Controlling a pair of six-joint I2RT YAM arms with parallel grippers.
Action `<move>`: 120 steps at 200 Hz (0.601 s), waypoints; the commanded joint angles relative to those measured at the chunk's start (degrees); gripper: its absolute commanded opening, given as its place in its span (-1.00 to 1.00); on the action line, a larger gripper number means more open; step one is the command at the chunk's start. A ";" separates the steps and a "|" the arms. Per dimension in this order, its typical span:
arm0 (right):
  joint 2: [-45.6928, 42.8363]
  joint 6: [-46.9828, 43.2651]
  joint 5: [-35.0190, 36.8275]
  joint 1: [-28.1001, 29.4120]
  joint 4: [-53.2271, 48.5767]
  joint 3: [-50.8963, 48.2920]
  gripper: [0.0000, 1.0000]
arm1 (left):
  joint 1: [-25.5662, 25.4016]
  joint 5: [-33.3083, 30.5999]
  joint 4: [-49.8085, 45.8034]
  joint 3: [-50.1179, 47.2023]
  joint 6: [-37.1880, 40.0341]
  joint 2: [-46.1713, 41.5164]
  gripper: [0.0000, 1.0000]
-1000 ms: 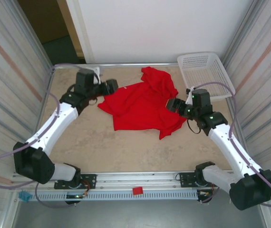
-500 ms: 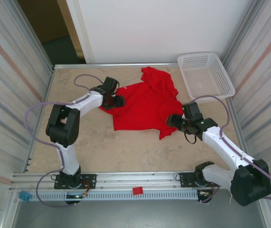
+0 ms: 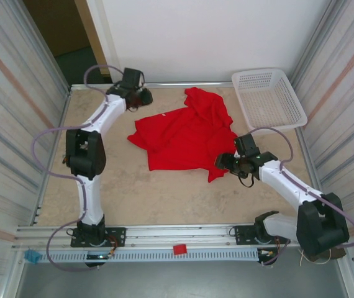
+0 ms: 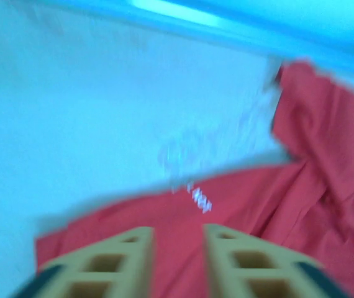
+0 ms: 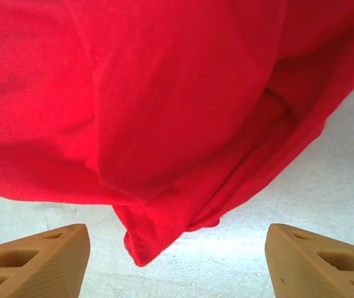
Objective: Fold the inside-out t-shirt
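We see the red t-shirt (image 3: 186, 133) rumpled mid-table, its near-right corner just ahead of our right gripper (image 3: 224, 162), spread wide and empty; the left gripper (image 3: 143, 97), narrowly parted and empty, hangs farther off.

The overhead view is bright and evenly lit from above, with faint soft shadows beside the red shirt (image 3: 186, 139) and crisp detail. Ahead of the left claw (image 4: 176, 231) everything takes a heavy blue cast and motion blur; cloth edges smear and the table (image 4: 102, 93) loses its grain. Ahead of the right claw (image 5: 176, 228) focus is sharp and colour true, and the bare table washes out near white.
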 commanded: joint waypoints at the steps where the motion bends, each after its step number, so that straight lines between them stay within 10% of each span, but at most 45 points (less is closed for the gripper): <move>1: 2.07 -0.40 -1.30 1.78 1.10 -0.17 0.46 | 0.61 2.24 -5.06 0.66 3.00 -1.74 0.00; 58: 7.60 1.81 -0.87 6.12 3.18 0.12 0.46 | -6.32 1.51 3.90 -40.30 -4.61 -27.58 0.19; 120: 11.71 3.43 1.60 9.15 3.27 1.84 0.42 | -12.31 -1.14 9.11 -55.20 -11.28 -31.02 0.24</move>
